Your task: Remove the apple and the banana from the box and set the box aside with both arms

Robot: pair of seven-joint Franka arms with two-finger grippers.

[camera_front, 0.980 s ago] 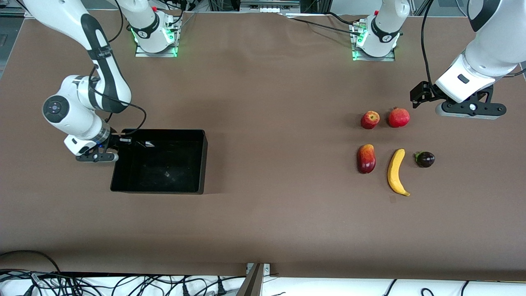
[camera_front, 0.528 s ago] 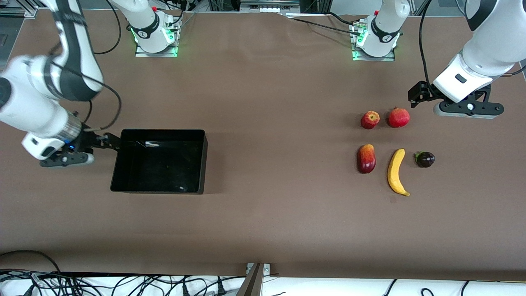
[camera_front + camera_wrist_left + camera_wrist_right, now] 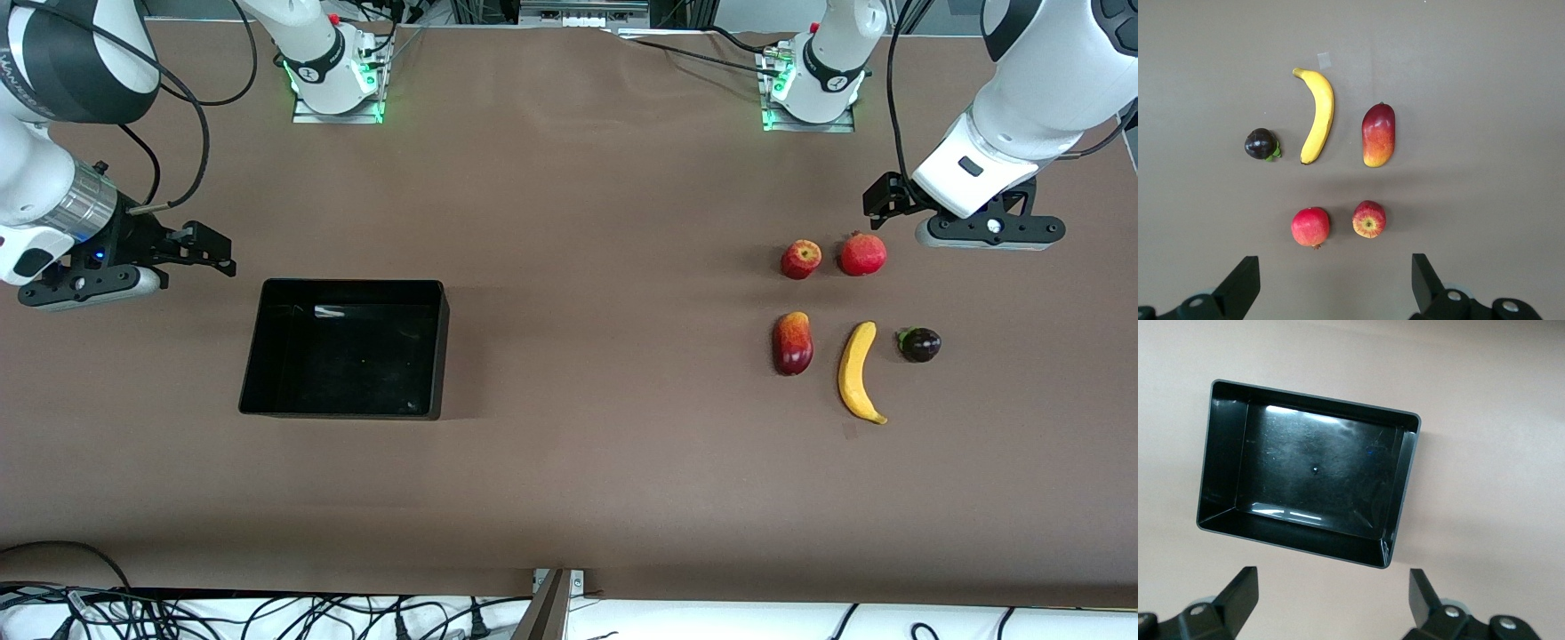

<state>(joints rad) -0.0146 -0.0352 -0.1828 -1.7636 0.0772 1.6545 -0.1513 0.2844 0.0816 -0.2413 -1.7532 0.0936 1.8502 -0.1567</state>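
Since the box [image 3: 345, 348] sits empty at the right arm's end of the bench, with apple [image 3: 801, 259] and banana [image 3: 859, 371] out near the left arm's, both grippers, left [image 3: 987, 231] and right [image 3: 84, 286], hover with jaws apart, holding nothing.

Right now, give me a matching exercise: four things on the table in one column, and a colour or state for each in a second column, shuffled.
Things:
1. banana
2. box
3. apple
4. right pincer

States:
A. black and empty
B. open, up off the table, holding nothing
C. long, plain yellow
D. small, round, red with yellowish streaks

Pairs: 1-C, 2-A, 3-D, 4-B
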